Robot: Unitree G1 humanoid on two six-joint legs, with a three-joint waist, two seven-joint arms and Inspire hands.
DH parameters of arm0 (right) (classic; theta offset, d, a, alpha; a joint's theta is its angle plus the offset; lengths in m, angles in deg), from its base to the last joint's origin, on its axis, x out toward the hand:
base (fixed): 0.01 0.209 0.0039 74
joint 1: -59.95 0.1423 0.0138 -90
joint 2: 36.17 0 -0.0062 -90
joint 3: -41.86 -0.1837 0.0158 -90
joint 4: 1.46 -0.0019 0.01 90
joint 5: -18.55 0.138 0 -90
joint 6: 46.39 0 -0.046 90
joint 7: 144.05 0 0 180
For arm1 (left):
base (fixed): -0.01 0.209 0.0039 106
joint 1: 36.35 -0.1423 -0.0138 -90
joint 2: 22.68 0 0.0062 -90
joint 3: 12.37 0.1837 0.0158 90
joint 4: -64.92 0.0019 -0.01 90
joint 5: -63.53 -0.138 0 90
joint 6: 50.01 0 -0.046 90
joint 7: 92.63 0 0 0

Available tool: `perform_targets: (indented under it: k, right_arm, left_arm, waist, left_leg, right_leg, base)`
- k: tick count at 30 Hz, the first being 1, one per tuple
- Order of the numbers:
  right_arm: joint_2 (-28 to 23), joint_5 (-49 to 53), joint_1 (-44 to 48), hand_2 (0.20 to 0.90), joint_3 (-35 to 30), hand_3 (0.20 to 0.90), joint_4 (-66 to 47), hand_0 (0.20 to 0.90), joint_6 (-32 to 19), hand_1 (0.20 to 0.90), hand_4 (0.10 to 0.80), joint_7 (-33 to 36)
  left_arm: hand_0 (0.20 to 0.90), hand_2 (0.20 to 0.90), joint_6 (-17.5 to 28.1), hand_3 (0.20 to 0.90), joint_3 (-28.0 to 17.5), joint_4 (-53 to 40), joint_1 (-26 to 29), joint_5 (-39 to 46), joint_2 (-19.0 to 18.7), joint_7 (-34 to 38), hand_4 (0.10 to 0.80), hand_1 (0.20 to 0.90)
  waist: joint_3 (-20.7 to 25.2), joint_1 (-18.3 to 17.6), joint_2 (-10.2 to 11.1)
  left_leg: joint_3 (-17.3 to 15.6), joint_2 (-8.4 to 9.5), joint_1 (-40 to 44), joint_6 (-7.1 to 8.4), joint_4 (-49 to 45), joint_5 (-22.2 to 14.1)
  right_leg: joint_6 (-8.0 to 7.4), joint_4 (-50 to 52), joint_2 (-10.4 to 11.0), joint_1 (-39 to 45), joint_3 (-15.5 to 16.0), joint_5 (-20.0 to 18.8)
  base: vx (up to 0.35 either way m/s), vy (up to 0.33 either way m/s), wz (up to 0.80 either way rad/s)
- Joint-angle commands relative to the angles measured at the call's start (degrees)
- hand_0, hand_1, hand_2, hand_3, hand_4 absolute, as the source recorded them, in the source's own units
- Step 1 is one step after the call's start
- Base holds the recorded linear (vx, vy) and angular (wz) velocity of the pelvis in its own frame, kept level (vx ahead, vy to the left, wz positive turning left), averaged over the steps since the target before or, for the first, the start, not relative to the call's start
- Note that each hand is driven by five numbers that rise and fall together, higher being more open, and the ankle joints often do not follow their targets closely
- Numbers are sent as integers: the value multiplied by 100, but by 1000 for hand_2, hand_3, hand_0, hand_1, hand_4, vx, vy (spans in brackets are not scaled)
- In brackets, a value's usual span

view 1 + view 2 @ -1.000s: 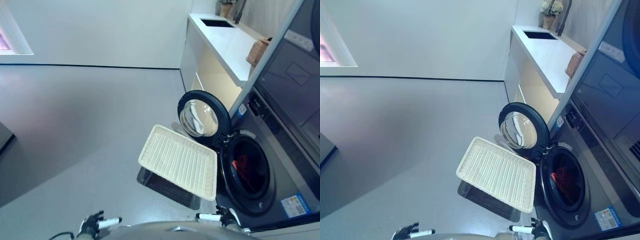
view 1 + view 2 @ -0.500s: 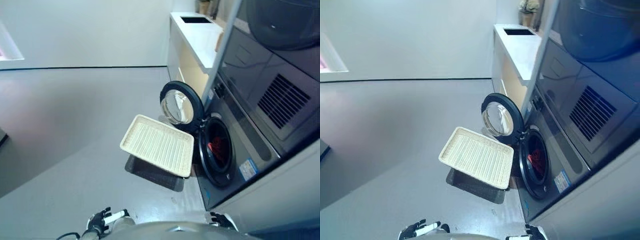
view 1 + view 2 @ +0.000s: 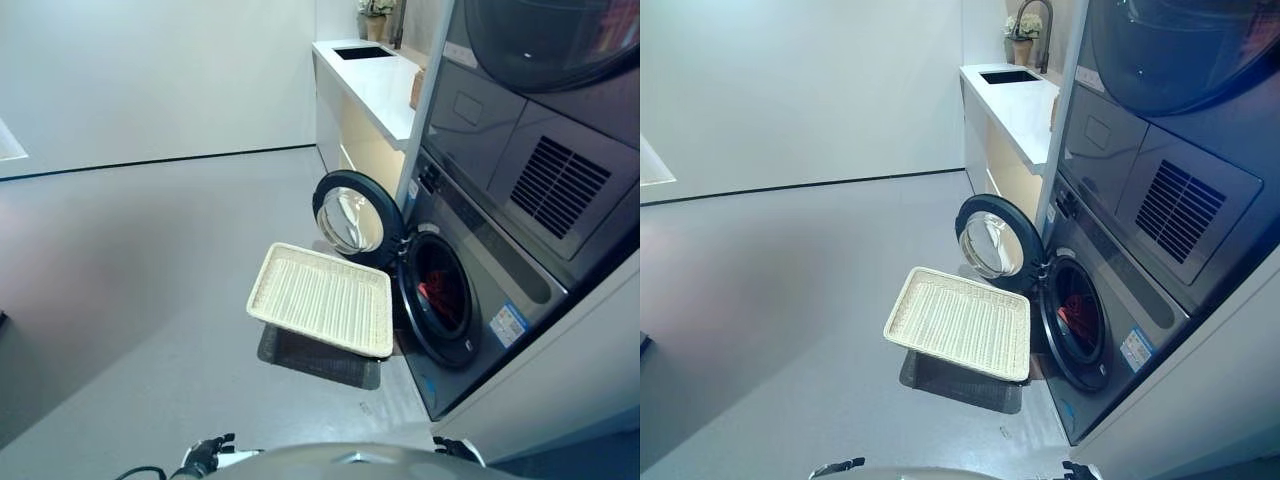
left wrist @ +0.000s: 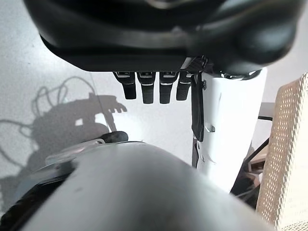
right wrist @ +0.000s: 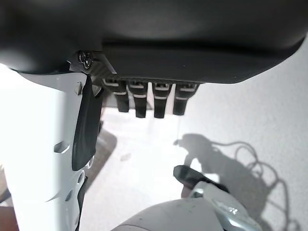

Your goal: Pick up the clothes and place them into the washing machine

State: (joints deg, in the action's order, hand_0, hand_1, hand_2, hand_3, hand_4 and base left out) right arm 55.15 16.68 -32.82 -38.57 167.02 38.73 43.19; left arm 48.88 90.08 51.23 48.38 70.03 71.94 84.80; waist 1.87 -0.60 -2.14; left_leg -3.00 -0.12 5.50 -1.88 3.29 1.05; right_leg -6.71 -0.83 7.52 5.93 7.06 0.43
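Red cloth (image 3: pixel 437 293): lies inside the drum of the washing machine (image 3: pixel 470 300), door (image 3: pixel 352 213) swung wide. Wicker basket (image 3: pixel 322 300): cream, shows no clothes, stands just beside the opening. Left hand (image 4: pixel 153 86): fingers straight and relaxed, holding nothing, low at my side. Right hand (image 5: pixel 151 98): likewise loose and bare. My judgement: loading looks done, nothing left to lift. To finish well I would keep both hands clear of the basket rim and check the drum mouth for trailing fabric.

Woven wicker basket (image 3: pixel 322 312), glossy dark washing machine (image 3: pixel 470 300) – red cloth clothes (image 3: pixel 437 293)
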Motion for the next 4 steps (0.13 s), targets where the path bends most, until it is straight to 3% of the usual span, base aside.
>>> perform_targets:
  k: [1, 4]
  right_arm:
    - [-222, -207, 133, 900, 312, 900, 303, 900, 53, 900, 800, -67]
    - [-164, -253, 172, 900, 349, 900, 316, 900, 80, 900, 800, -76]
  left_arm:
    - [900, 900, 155, 900, -69, -117, 325, -144, 176, -66, 800, 900]
    - [900, 900, 141, 900, -94, -49, 317, -205, 178, -87, 800, 900]
  waist:
    - [30, 83, 179]
    - [57, 96, 173]
  left_leg:
    - [86, 4, -288, 440, -263, 11]
    - [85, -7, -217, 442, -196, 6]
  right_leg:
    - [86, -266, -217, 258, 101, 16]
    - [71, -290, -208, 304, 112, 19]
  base:
    - [0, 0, 0]
    - [7, 6, -1]
